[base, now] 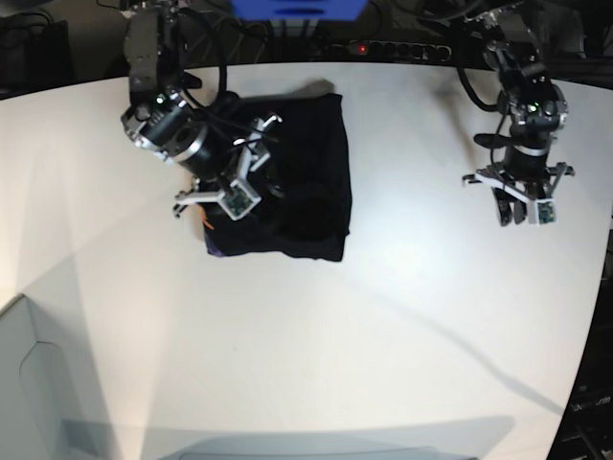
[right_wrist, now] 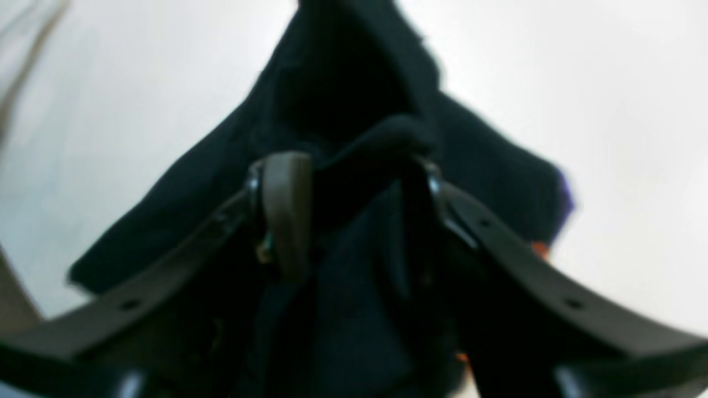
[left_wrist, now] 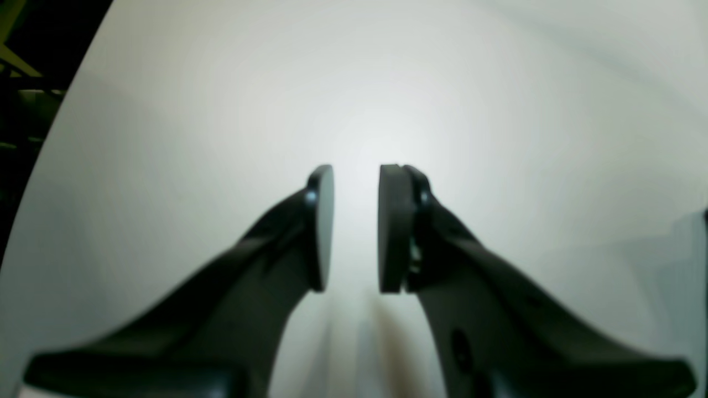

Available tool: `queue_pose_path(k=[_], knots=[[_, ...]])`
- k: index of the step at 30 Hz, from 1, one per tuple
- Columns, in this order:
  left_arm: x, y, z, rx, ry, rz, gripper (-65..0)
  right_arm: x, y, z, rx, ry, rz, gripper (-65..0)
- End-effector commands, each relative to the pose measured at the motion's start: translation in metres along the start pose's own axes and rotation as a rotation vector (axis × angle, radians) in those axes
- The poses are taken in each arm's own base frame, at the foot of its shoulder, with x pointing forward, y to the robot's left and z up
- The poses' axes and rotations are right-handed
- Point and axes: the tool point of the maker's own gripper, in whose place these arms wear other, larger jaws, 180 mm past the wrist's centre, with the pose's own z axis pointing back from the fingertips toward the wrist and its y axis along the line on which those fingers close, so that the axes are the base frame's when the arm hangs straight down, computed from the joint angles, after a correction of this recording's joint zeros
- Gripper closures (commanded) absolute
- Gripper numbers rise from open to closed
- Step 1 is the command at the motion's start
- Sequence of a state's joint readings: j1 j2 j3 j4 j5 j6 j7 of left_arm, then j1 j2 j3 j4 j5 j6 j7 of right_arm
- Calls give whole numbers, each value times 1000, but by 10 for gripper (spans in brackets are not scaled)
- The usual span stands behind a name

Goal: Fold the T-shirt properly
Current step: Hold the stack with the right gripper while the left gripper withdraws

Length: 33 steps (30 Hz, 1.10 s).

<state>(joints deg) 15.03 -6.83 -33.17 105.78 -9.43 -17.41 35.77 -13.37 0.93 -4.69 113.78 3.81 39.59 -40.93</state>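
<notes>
A white table (base: pixel 383 316) is filling the scene, with dark cabling and equipment running along its far edge. The T-shirt (base: pixel 297 182) is lying directly beneath the right gripper (right_wrist: pixel 354 215) as a compact, roughly square black bundle, so most of the folding is judged complete; a sliver of orange and purple print is showing at one edge, and final squaring may be remaining. The right gripper's jaws are standing spread, with black cloth bunching between them but not visibly clamped. The left gripper (left_wrist: pixel 357 226) is hovering well apart from the garment over bare table, jaws parted by a narrow gap, holding nothing.
</notes>
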Motion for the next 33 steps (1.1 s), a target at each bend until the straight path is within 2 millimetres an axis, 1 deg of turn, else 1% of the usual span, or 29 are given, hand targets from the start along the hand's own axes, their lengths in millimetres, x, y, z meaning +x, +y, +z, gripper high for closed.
queue_pose_path(k=[1, 3, 6, 9, 15, 17, 21, 22, 23, 24, 27, 29, 30, 31, 33], knots=[[17, 2, 2, 2, -59, -9, -138, 12, -6, 3, -13, -46, 4, -292], [17, 2, 1, 2, -57, -8, -138, 13, -16, 4, -38, -48, 5, -298], [17, 1, 0, -1, -58, -6, -138, 5, -21, 3, -46, -28, -7, -299], [18, 1, 0, -1, -58, -5, -138, -1, -19, 2, -39, -14, -15, -299], [17, 1, -1, -1, -58, -2, -138, -8, -9, 2, -18, 1, -33, -301], [17, 1, -1, -1, -57, -2, -138, -12, -4, -2, 0, 11, -35, -301], [16, 1, -1, -1, -55, -1, -138, -23, -1, -8, 20, 42, -52, -294], [16, 1, -1, -1, -55, -1, -138, -24, -2, -8, 19, 42, -51, -281], [17, 2, -1, 0, -56, -2, -138, -24, -1, -8, 22, 41, -55, -248], [17, 2, -1, 1, -56, -4, -138, -24, 0, -7, 23, 40, -56, -198], [17, 2, -1, 1, -55, -5, -138, -18, 1, -3, 18, 24, -47, 0], [17, 2, -1, 1, -55, -5, -138, -12, 11, 0, 35, 8, -34, 0], [17, 2, -1, 1, -55, -5, -138, -7, 19, 1, 51, -4, -19, -10], [17, 2, -1, 1, -55, -5, -138, -1, 30, 2, 79, -15, -5, -8], [17, 1, -1, -2, -56, -5, -138, -1, 49, 2, 130, -14, 21, 0]])
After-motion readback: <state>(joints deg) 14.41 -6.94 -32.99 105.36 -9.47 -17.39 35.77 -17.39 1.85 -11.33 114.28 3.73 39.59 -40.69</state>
